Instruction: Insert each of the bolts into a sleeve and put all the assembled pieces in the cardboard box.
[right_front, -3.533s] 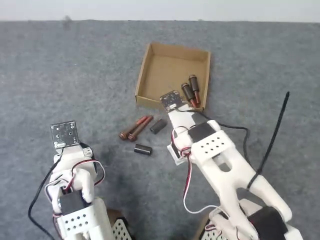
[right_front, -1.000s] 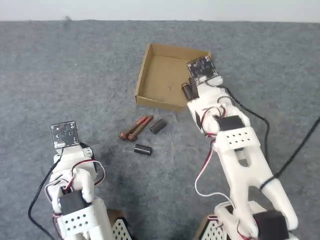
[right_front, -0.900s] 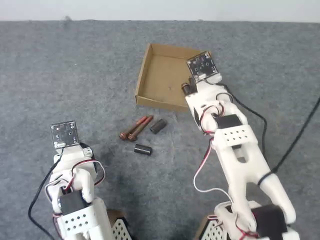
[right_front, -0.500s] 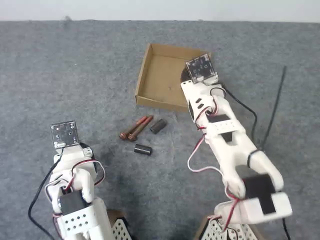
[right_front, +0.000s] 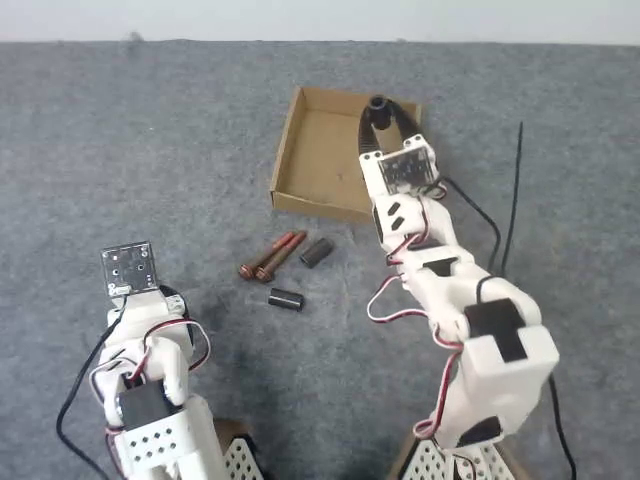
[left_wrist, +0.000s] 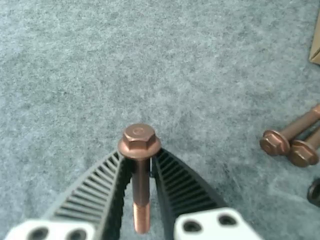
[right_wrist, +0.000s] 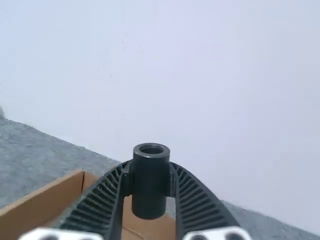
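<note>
My left gripper (left_wrist: 140, 156) is shut on the shank of a copper bolt (left_wrist: 139, 141), head up, above the grey carpet. The left arm (right_front: 130, 270) stands at the table's near left. My right gripper (right_wrist: 150, 169) is shut on an upright black sleeve (right_wrist: 150, 181), raised over the cardboard box (right_wrist: 45, 199). From above, that sleeve (right_front: 378, 103) shows near the far rim of the box (right_front: 320, 150), between the right gripper's (right_front: 380, 112) black fingers. Two loose bolts (right_front: 272, 256) (left_wrist: 290, 146) lie side by side in front of the box.
Two more black sleeves lie on the carpet, one (right_front: 316, 251) beside the bolts and one (right_front: 286, 298) a little nearer. The right arm (right_front: 440, 270) covers the box's right side. A black cable (right_front: 512, 190) rises to its right. Open carpet stretches left of the box.
The right arm has swung from the box's near right wall across it and tilted upward, lifting the black sleeve to the far rim. The left arm has kept still.
</note>
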